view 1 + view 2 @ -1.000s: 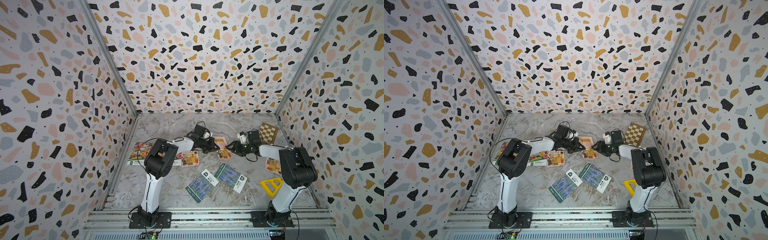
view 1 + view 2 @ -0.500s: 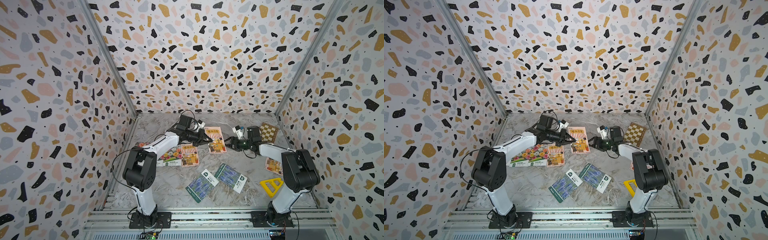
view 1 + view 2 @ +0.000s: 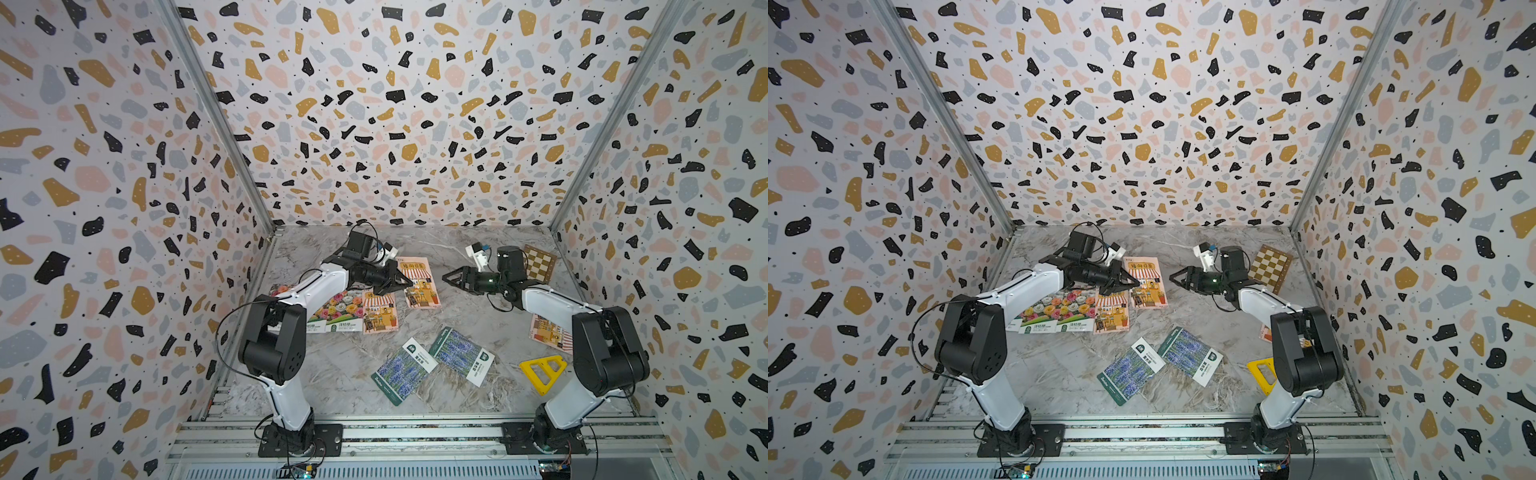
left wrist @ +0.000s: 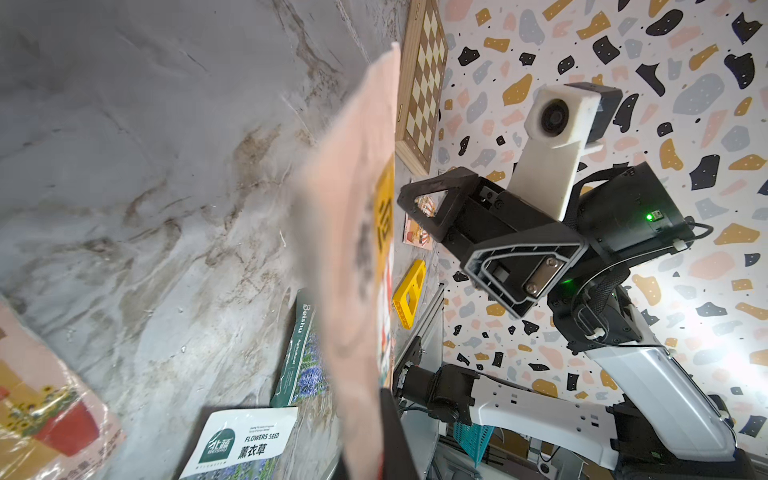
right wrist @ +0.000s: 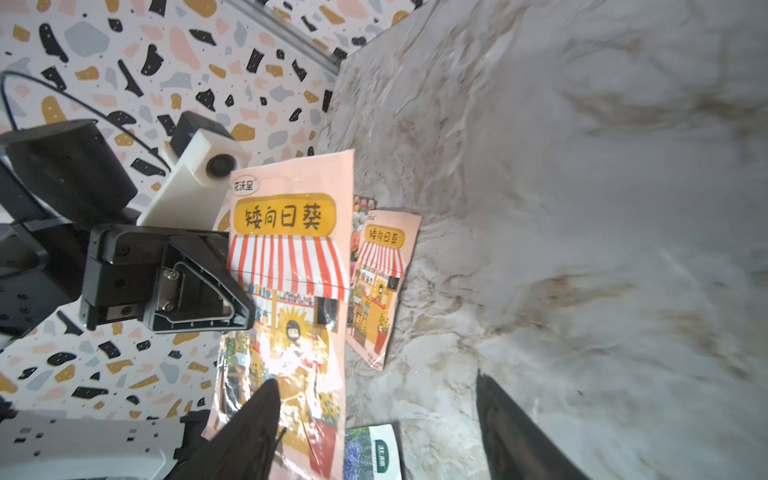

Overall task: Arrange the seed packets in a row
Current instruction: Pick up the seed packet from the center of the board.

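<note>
Nearest, I am seeing the left lavender packet and the right lavender packet lying askew at centre, touching, with a yellow frame to their right. Further back on the left, flower packets and a flat awning packet are lying edge to edge. Beyond, my left gripper is pinching a raised awning packet by its left edge; my right gripper is gaping wide, empty, just right of it.

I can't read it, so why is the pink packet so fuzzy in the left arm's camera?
Left wrist view: the awning packet sits edge-on right at the lens, so it blurs. Right wrist view: the same packet is sharp, with glare on its printed shopfront.
</note>
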Controlling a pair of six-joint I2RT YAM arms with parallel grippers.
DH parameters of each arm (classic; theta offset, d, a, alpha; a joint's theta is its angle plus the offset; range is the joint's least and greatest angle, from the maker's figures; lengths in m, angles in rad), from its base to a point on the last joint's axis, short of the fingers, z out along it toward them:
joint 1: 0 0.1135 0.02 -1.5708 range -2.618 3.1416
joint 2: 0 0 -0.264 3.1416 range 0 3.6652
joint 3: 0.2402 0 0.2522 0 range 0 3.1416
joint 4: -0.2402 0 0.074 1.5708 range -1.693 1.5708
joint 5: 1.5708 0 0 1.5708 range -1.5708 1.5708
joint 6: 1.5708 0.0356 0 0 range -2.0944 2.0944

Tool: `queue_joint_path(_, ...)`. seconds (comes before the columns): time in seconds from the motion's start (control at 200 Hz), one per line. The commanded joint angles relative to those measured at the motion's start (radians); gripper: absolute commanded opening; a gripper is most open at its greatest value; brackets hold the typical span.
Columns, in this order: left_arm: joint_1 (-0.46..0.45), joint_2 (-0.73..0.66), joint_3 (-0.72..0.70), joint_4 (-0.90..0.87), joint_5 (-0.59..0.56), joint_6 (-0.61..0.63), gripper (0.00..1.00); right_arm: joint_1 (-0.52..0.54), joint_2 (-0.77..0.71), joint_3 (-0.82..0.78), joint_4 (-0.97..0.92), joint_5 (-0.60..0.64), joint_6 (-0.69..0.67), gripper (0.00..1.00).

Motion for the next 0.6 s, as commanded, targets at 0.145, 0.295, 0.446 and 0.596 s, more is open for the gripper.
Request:
queue_joint_path(0.145, -0.006, -0.039, -0.01, 0.023, 0.095, 0.017, 0.0, 0.062, 0.052, 0.103, -0.001, -0.095, -0.015, 0.65)
queue_joint_path(0.295, -0.004, -0.042, -0.008, 0.003, 0.094, 0.034, 0.0, 0.062, 0.057, 0.11, 0.024, -0.128, -0.006, 0.41)
queue_joint_path(0.446, -0.004, -0.038, 0.001, -0.061, 0.072, 0.076, 0.0, 0.062, 0.049, 0.101, 0.026, -0.117, -0.022, 0.24)
queue_joint_path(0.596, -0.002, -0.042, 0.016, -0.141, 0.012, 0.123, 0.08, 0.061, 0.04, 0.089, 0.015, -0.085, -0.034, 0.01)
